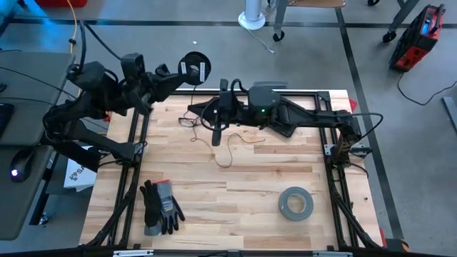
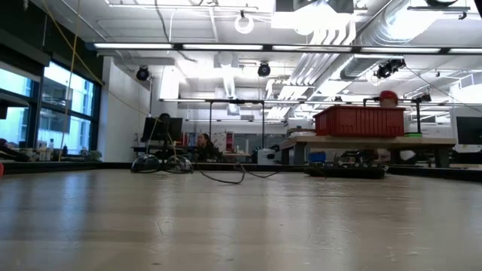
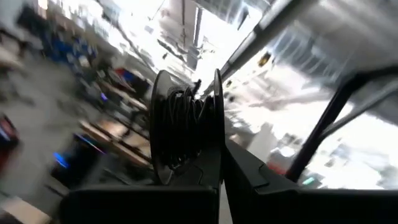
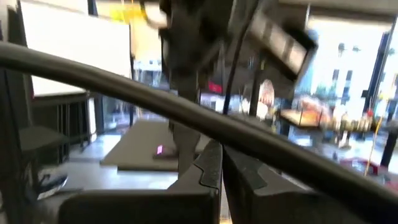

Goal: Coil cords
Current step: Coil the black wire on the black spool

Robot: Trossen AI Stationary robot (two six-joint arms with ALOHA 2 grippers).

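My left gripper (image 1: 186,70) is raised over the table's far left corner and shut on the small black spool (image 1: 195,68), which has dark cord wound on its core (image 3: 183,118). The loose part of the thin dark cord (image 1: 227,153) lies slack in loops on the wooden table (image 1: 250,178), right of the spool. My right gripper (image 1: 193,109) reaches from the right toward the left over the table's far half, above those loops, with its fingers shut (image 4: 221,171). No cord shows between its fingers in the right wrist view. My left gripper pinches one round flange of the spool (image 3: 217,134) at its rim, between its two fingers. The spool stands out past the fingertips, lifted clear of the table, with its wound core beside the fingers. My right gripper is shut; I cannot tell whether it touches the cord.
A grey tape roll (image 1: 295,203) lies at the near right of the table. A pair of black and grey gloves (image 1: 161,207) lies at the near left. Black frame rails (image 1: 132,143) run along the left and right edges. A yellow cable (image 1: 73,28) hangs beyond the far left corner.
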